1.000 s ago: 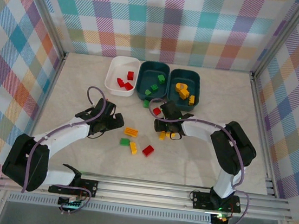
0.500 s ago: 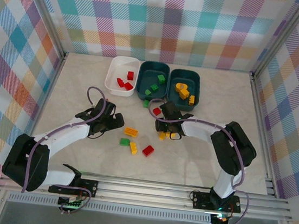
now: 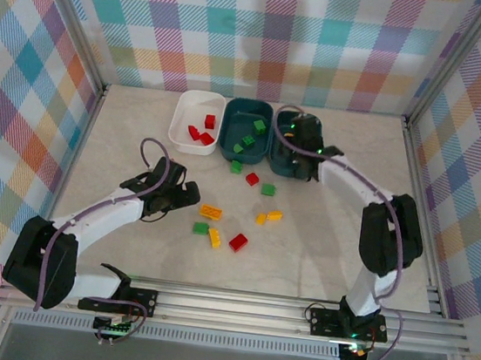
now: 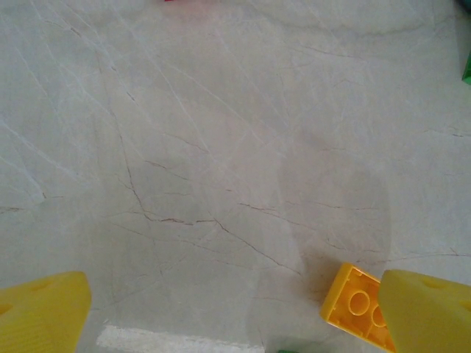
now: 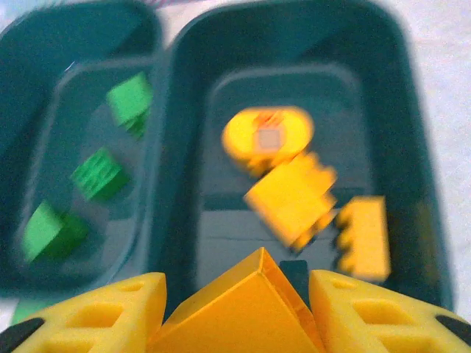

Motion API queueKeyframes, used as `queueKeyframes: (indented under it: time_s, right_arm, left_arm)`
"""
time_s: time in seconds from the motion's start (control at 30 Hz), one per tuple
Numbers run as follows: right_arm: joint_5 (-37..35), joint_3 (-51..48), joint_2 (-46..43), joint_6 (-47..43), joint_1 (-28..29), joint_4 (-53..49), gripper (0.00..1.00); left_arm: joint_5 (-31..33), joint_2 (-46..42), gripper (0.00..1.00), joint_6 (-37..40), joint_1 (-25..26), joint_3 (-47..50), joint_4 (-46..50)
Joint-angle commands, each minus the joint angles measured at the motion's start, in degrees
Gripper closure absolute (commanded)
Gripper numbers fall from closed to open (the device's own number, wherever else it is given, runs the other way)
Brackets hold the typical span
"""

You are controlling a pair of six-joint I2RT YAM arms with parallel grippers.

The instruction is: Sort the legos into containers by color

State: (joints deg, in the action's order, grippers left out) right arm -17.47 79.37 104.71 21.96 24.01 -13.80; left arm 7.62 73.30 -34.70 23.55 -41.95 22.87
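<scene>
My right gripper (image 3: 300,155) hangs over the right dark teal container (image 3: 316,128), shut on a yellow lego (image 5: 246,312). Below it in that container (image 5: 416,147) lie three yellow legos (image 5: 293,195). The middle teal container (image 3: 234,109) holds green legos (image 5: 99,175); the white container (image 3: 184,113) holds red ones (image 3: 201,131). My left gripper (image 3: 191,195) is open low over the table, and a yellow lego (image 4: 355,300) lies just inside its right finger (image 4: 430,309). Several red, green and yellow legos (image 3: 238,242) lie loose on the table.
Loose bricks spread from just in front of the bins (image 3: 236,167) down to mid-table (image 3: 215,238). Metal rails and plaid walls (image 3: 42,77) close in the table on all sides.
My right gripper has closed on a yellow brick at mid-table, lifted it and swung back over the right teal bin. The left arm has stayed put.
</scene>
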Motion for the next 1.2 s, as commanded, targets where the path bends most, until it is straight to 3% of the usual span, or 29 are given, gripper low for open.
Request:
queueKeyframes:
  time_s: [0.0,0.3,0.5,0.67,0.77,0.93,1.1,1.17]
  right_arm:
    - [1.49,5.76,6.52,0.17,-3.93,-4.76,0.53]
    - [5.26,24.39,20.17,-0.76,-7.64,-12.67,0.44]
    - [7.91,24.42,17.99,-1.18,-7.57,-12.80,0.33]
    - [8.28,16.56,9.79,-0.53,-7.38,-10.51,0.29]
    - [9.02,5.20,0.96,2.65,-6.06,-5.38,0.28]
    - [5.97,-13.50,-12.03,5.76,0.29,1.68,0.27]
    - [5.43,-26.23,-19.75,7.64,2.35,4.60,0.27]
    - [5.81,-29.21,-21.96,8.34,2.59,4.63,0.27]
  left_arm:
    - [0.30,-2.02,0.00,1.19,-0.52,-1.47,3.16]
    - [0.32,-4.58,0.00,1.34,-0.70,-1.35,5.36]
    - [0.28,-4.69,0.00,1.91,-0.79,-1.74,5.89]
    - [0.49,-1.41,0.00,2.03,-0.92,-3.74,4.42]
    - [3.70,3.12,0.00,1.29,-1.82,-6.83,3.81]
    - [8.18,15.17,0.00,1.82,-7.55,-16.58,4.48]
    - [-1.32,26.85,0.07,-0.66,-14.48,-23.71,1.56]
    - [-2.32,30.34,0.10,-1.62,-14.85,-26.12,0.80]
